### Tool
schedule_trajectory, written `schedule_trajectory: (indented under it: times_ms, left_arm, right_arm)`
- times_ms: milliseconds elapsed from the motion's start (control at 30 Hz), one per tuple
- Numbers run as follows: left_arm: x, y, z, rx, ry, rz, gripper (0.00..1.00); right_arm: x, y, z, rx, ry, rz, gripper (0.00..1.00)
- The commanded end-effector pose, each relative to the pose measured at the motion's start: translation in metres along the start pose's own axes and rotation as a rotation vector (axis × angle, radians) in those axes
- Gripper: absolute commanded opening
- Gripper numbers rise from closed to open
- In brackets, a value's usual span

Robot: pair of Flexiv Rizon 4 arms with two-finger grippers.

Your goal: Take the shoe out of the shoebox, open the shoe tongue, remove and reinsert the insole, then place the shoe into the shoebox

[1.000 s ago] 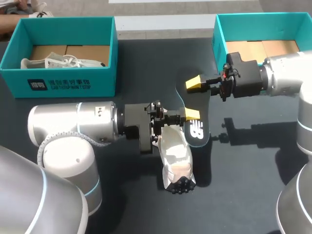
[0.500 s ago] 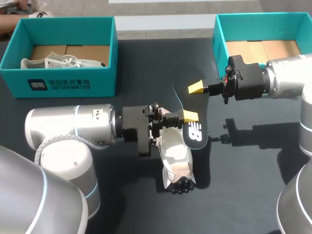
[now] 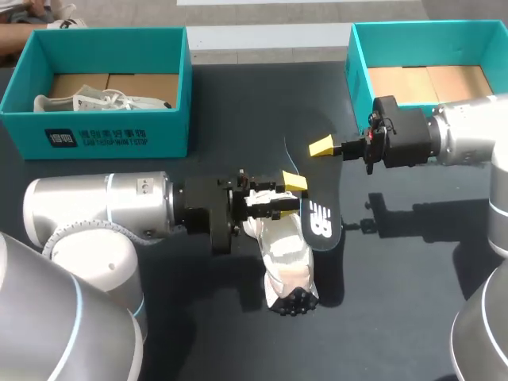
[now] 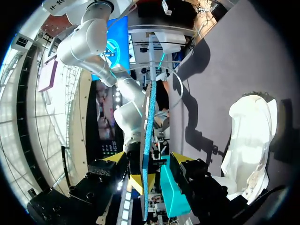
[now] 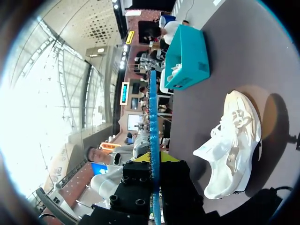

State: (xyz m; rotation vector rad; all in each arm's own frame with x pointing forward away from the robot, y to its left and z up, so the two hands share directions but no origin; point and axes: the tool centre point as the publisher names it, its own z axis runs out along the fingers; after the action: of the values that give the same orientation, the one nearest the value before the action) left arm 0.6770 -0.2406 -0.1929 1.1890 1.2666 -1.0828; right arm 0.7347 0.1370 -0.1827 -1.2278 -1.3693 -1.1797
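**Feed the insole back in without pushing the shoe away**

On the dark desk (image 3: pixel 238 103), a teal shoebox (image 3: pixel 176 119) sits at the far left corner with a spare shoe (image 3: pixel 95 101) in it. A second shoebox (image 3: pixel 357 75) sits at the far right corner. Your white shoe (image 3: pixel 287 254) sits upright near the middle, toward the near edge, and nothing holds it. The dark insole (image 3: pixel 320 224) is out of the shoe, just beside its opening. Your left gripper (image 3: pixel 287 194) is opening around the insole's edge nearest the shoe, and your right gripper (image 3: pixel 324 148) is clamped on its far end.

Reinsertion looks like the step in hand. Free one gripper to steady the shoe at its opening. Tip the insole's leading end down into the opening, then slide it along the shoe's length slowly. An unheld shoe would likely skid.
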Motion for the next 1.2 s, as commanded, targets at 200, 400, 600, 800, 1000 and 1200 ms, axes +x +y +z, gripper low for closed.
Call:
schedule_trajectory:
  times_ms: [200, 400, 600, 800, 1000, 1200]
  left_arm:
    - [-0.019, 0.002, -0.035, -0.056, 0.318, -0.048, 1.00]
    - [-0.035, 0.013, -0.037, -0.098, 0.475, -0.046, 1.00]
    - [-0.039, 0.014, -0.038, -0.103, 0.523, -0.004, 1.00]
    - [-0.039, 0.014, -0.038, -0.103, 0.523, -0.004, 1.00]
    - [-0.044, 0.016, -0.036, -0.108, 0.583, -0.012, 1.00]
    - [-0.061, 0.024, -0.023, -0.050, 0.894, -0.102, 1.00]
  right_arm:
    - [-0.011, 0.001, 0.000, 0.003, 0.015, 0.017, 0.00]
    - [-0.015, 0.000, 0.003, 0.003, 0.023, 0.020, 0.00]
    - [-0.018, 0.001, 0.006, 0.005, 0.030, 0.022, 0.00]
    - [-0.021, 0.001, 0.009, 0.010, 0.032, 0.022, 0.00]
    - [-0.021, -0.001, 0.011, 0.013, 0.031, 0.026, 0.00]
    - [-0.018, 0.000, 0.012, 0.039, 0.012, 0.030, 0.00]
